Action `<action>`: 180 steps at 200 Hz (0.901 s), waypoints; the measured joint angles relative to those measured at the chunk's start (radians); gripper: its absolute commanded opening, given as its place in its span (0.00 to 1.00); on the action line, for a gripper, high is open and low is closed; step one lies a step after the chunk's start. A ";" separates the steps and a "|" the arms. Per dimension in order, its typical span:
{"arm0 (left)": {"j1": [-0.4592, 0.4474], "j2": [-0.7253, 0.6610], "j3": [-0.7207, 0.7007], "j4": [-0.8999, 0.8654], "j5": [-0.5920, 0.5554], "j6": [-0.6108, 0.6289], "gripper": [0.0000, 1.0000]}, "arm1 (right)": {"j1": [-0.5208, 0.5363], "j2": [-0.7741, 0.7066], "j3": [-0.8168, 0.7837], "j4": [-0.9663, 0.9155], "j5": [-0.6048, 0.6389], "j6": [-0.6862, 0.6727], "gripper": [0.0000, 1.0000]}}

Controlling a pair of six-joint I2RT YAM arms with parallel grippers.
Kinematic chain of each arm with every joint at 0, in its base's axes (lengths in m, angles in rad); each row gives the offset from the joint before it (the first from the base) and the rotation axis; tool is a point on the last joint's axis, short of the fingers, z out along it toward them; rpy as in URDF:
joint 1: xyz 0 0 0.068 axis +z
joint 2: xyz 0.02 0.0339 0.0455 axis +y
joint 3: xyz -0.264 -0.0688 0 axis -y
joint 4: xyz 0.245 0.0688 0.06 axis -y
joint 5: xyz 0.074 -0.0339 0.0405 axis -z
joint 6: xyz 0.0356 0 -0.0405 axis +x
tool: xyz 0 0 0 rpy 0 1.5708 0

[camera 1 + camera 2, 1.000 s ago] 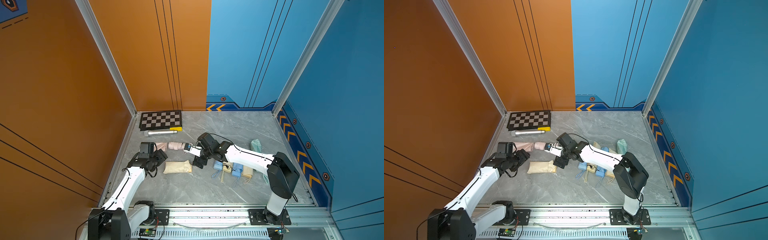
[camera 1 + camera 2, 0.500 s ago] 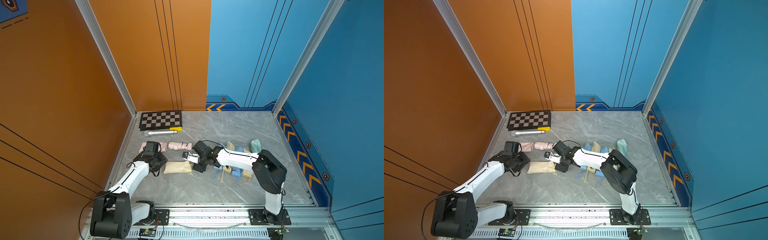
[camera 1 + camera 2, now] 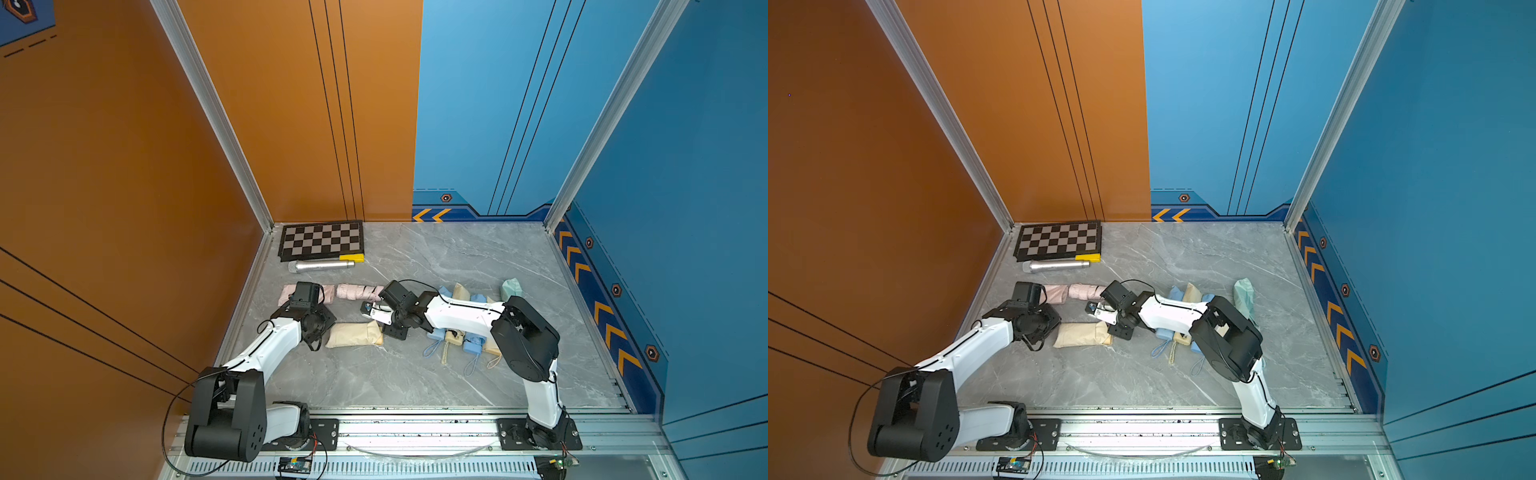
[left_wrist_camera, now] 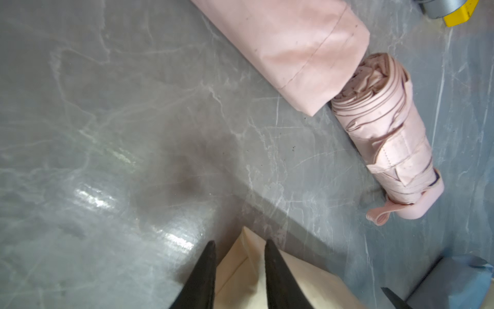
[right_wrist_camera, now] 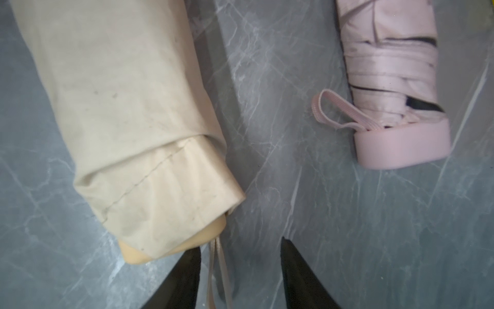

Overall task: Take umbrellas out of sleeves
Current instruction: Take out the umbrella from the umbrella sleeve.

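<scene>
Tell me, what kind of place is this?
Probably a robot test booth, not a home: two white robot arms bolted to a metal rail, a checkerboard board, and plain orange and blue panel walls.

Left gripper (image 4: 239,240) narrowly parted, low; right gripper (image 5: 240,243) parted wider, low

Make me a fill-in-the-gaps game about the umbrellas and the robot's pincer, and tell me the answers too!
1. The pink umbrella lies fully ___ its pink sleeve.
2. The cream umbrella is ___ its cream sleeve, with only the handle end peeking out.
3. That umbrella's thin cord runs ___ the right pincer's two fingers.
4. The small block beside the silver cylinder is coloured ___.

Missing words: outside, inside, between, yellow.
</scene>
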 measured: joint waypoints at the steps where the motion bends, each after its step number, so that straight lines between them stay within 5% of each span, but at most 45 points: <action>1: 0.000 0.000 0.000 0.001 0.000 0.000 0.31 | 0.000 0.001 0.000 0.000 0.000 0.000 0.47; 180: -0.015 0.030 -0.021 0.082 0.025 -0.028 0.00 | 0.002 0.024 0.003 0.000 0.000 0.004 0.12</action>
